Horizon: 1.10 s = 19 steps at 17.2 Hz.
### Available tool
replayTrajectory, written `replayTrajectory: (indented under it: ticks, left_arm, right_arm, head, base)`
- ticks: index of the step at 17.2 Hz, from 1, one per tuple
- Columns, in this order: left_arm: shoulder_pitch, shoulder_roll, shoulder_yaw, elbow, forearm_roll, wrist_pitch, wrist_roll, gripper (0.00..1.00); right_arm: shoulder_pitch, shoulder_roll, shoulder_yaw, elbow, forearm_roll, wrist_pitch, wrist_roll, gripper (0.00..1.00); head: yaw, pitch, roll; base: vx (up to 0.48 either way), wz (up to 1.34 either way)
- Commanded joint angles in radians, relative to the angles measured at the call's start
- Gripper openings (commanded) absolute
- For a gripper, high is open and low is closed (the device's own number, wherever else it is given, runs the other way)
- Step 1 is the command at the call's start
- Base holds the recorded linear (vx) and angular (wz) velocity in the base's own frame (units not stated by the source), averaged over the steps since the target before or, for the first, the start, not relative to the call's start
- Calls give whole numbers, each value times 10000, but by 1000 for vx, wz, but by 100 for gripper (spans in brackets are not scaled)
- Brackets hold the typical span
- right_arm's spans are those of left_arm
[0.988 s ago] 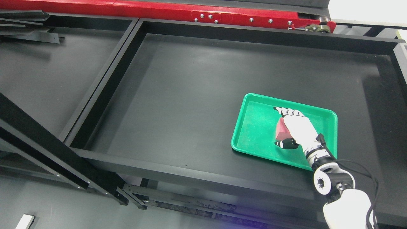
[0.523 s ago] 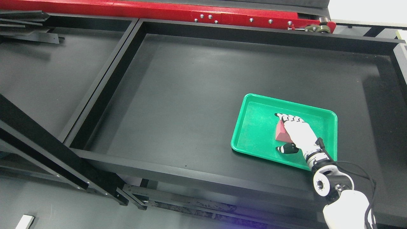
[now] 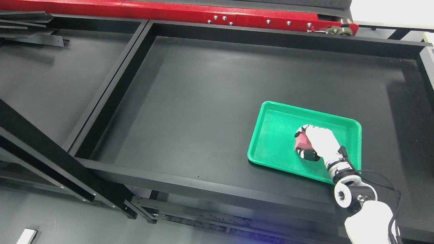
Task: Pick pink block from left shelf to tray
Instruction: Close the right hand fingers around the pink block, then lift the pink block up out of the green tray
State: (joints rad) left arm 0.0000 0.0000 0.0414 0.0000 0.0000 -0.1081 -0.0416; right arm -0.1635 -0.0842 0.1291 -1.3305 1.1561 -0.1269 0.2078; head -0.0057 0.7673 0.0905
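There is no writing or label to read anywhere here.

One pink block (image 3: 302,142) is in view. It sits inside the one green tray (image 3: 276,135), about in the middle of the tray. Only a small piece of the block shows, because the hand covers most of it. The part that shows looks like a wedge, with its long side running from the far end of the tray toward the near end. I cannot tell which way its hidden end points.

One robot hand is in view, the right hand (image 3: 317,142). Its white arm comes up from the bottom right corner, with black cables beside it. The hand lies over the block. Its fingers (image 3: 301,130) curl around the far end of the block and the dark thumb (image 3: 308,155) presses at the near end, so the hand is pinching the block between them.

The tray lies on the big black shelf (image 3: 203,101), toward its right side. There is a second black shelf (image 3: 44,81) on the left. A red bar (image 3: 169,12) with small bolts runs along the top.
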Motion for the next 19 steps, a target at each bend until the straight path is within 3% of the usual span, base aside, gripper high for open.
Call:
replayTrajectory:
  ticks: [1,6,11,19]
  left_arm:
    - [-231,175,0,-175,-15,-8,2,100]
    - [-231,175,0,-175,-15,-8,2,100]
    - [-231,175,0,-175,-15,-8,2,100]
    - [-231,175,0,-175,-15,-8,2,100]
  right_arm:
    - [-250,-33,-63,327,-25,-81,-205,0]
    - [-589,-33,-675,-116,-224,-294,-1875,0]
    - [-238,29,-1305,-1832,-760,-541,-3456,0]
    - [331,105,-1613,-2879,-1406,-557,-3965,0]
  head:
    - [0,0,0]
    - [0,0,0]
    - [0,0,0]
    - [0,0,0]
  base:
    - [0,0]
    - [0,0]
    - [0,0]
    - [-5,21]
